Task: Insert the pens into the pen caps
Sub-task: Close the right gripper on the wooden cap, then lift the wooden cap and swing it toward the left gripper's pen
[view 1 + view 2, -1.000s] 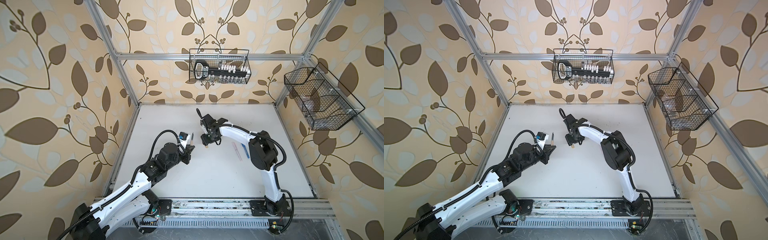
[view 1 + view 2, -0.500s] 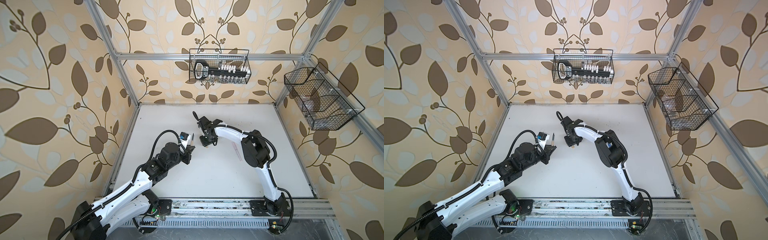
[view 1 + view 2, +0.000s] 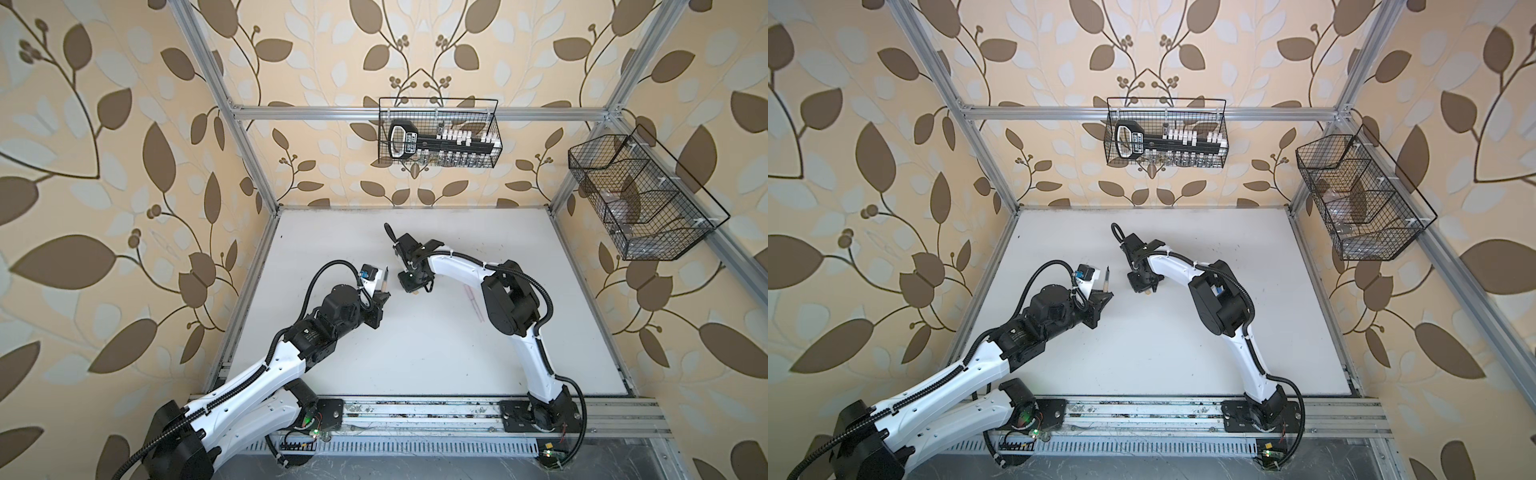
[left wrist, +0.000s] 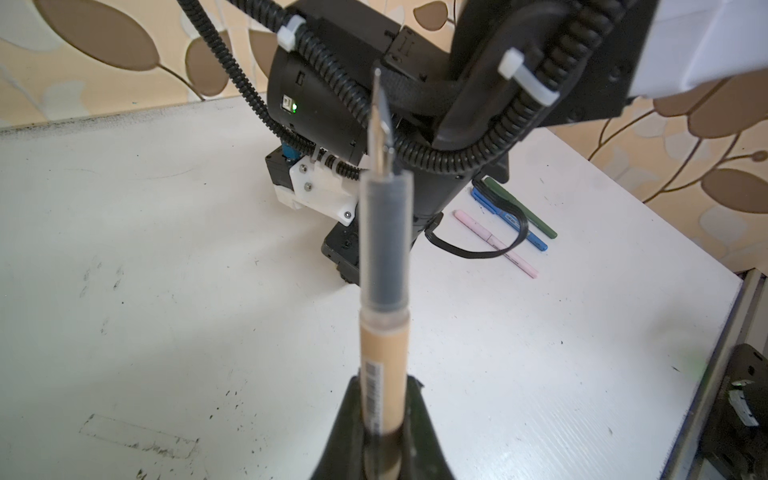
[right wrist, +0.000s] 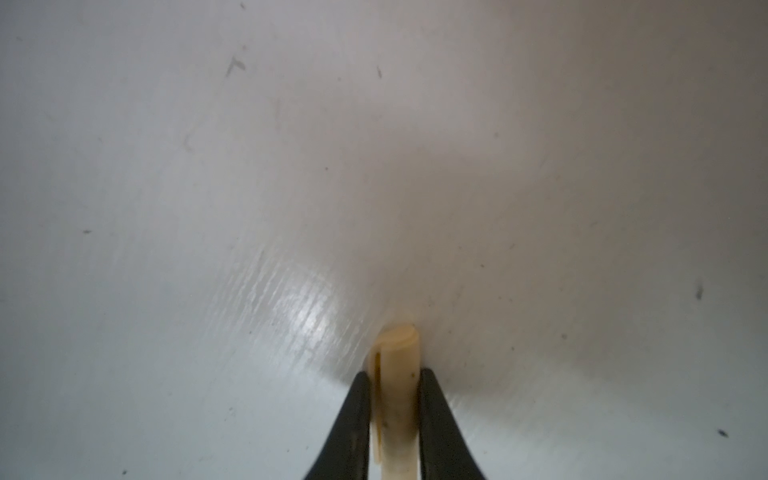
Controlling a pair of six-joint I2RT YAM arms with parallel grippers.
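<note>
My left gripper (image 4: 384, 384) is shut on the lower barrel of a tan pen (image 4: 384, 349), whose dark tip points up and away from the jaws. Both top views show that pen (image 3: 94, 279) (image 3: 1106, 283) standing up out of the left gripper (image 3: 383, 296) (image 3: 1105, 296). A little to its right, my right gripper (image 5: 395, 374) (image 3: 413, 287) points down at the table, shut on a tan pen cap (image 5: 399, 347) (image 3: 1147, 292). The cap's end is at the table surface. Pink (image 4: 482, 232), blue (image 4: 536, 241) and dark green (image 4: 536, 220) pens lie together beyond the right arm.
The white table (image 3: 415, 353) has metal rails along its front and sides. A wire basket (image 3: 438, 133) with tools hangs on the back wall. Another wire basket (image 3: 640, 199) hangs on the right wall.
The right arm has shifted slightly left, its gripper staying in about the same place with the tan cap. The left arm has held still with the pen.
</note>
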